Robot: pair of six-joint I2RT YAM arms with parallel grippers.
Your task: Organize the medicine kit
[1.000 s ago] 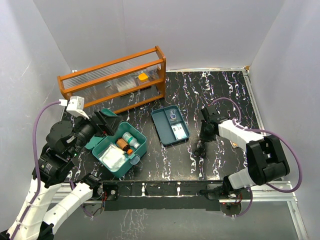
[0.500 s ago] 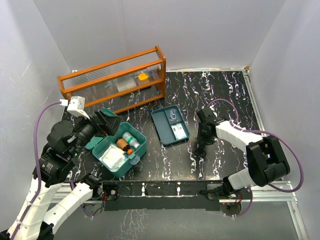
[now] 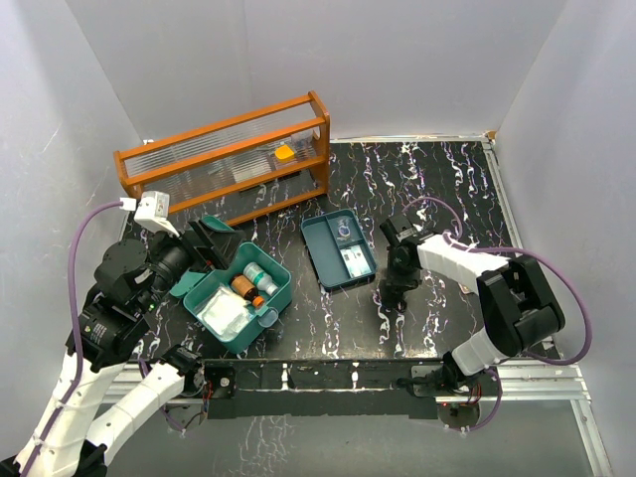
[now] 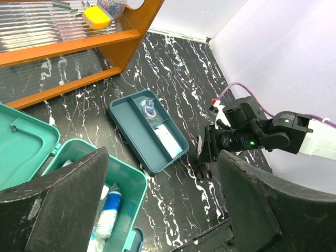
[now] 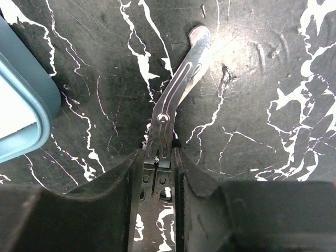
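The teal medicine kit box (image 3: 279, 289) stands open at the front left, lid (image 3: 189, 278) tipped back, with small bottles and a white packet inside. Its two-compartment tray insert (image 3: 325, 248) lies apart on the table to the right and holds a white packet and a small ring; it also shows in the left wrist view (image 4: 126, 116). My left gripper (image 4: 163, 157) is open and empty above the box (image 4: 128, 181). My right gripper (image 5: 159, 157) is low on the table right of the tray, its fingers closed on the black handles of metal scissors (image 5: 181, 84), which lie flat (image 3: 391, 306).
An orange-brown wooden rack (image 3: 224, 159) with clear ribbed panels stands at the back left, a yellow item (image 3: 285, 153) on its shelf. White walls enclose the black marbled table (image 3: 447, 189). The right arm's purple cable (image 3: 556, 288) loops at the right.
My right gripper has shifted a little left and down onto the scissors. The left arm, the box and the tray have not moved.
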